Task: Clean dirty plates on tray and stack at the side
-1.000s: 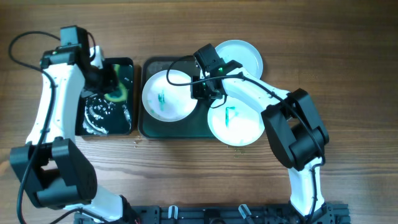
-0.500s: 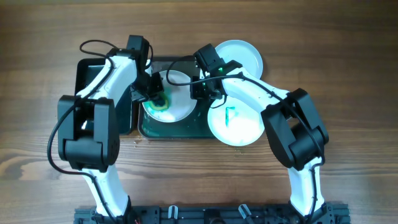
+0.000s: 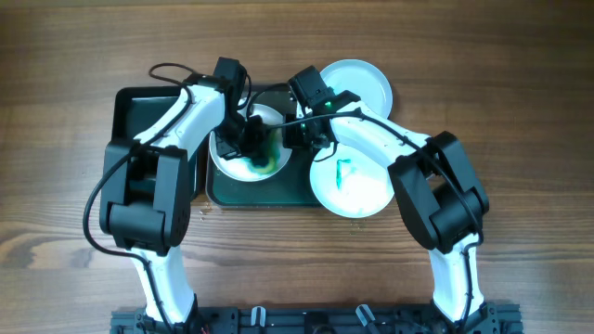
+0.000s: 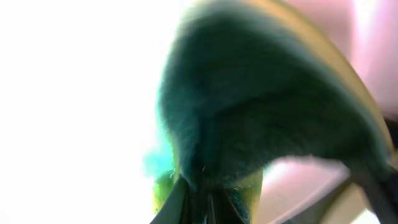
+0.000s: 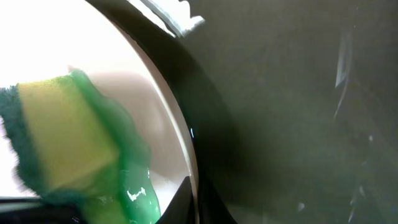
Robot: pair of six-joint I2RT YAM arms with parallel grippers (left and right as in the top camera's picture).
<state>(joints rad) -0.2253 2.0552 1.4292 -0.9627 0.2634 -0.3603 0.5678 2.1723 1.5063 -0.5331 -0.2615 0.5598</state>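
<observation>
A white plate [image 3: 232, 156] lies at the left of the dark green tray [image 3: 278, 192]. My left gripper [image 3: 254, 137] is shut on a yellow-green sponge [image 3: 267, 154] and presses it on this plate, over green smears. In the left wrist view the sponge [image 4: 261, 112] fills the frame above the jaws [image 4: 202, 208], against the white plate [image 4: 74, 93]. My right gripper [image 3: 299, 135] is shut on the plate's right rim; the right wrist view shows its jaws [image 5: 196, 199] pinching the rim [image 5: 180, 124], with the sponge [image 5: 62, 130] beyond. A second plate [image 3: 357, 83] and a teal-smeared third plate [image 3: 353, 186] lie at the right.
A black rectangular tub [image 3: 153, 139] stands to the left of the tray, partly under my left arm. The bare tray floor [image 5: 298, 112] fills the right of the right wrist view. The wooden table [image 3: 520, 111] lies all round.
My left arm has swung from the black tub over to the plate with the sponge and slid it rightward across the plate. The right gripper has stayed on the rim.
</observation>
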